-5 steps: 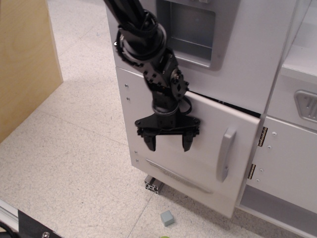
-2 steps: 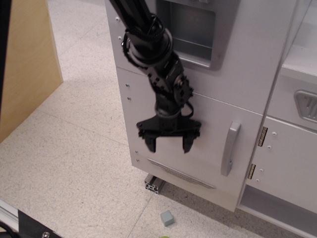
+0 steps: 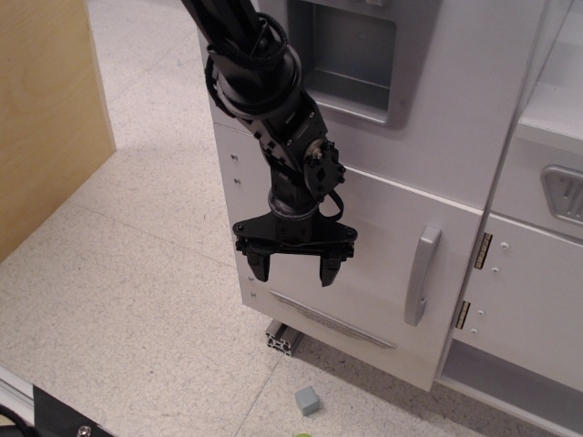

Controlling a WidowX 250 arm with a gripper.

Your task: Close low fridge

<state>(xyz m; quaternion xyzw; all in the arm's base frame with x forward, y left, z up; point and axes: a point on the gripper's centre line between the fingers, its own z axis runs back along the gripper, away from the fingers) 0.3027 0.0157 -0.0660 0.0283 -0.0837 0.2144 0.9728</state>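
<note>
Matte black robot arm (image 3: 264, 82), ribbed round joints, thin black cable loops, two short blocky jaws

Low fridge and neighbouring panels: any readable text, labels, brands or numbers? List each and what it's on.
None readable.
The low fridge door is white, with an unreadable long grey embossed badge near its bottom edge.
Its grey handle carries no marking.
The grey embossed plate at the right edge shows raised ridges only, cut off by the frame.
The gripper is plain black.

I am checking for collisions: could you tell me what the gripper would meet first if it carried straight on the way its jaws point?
The gripper, jaws open, points downward, so it would probably meet the floor first; depth is uncertain.
</note>
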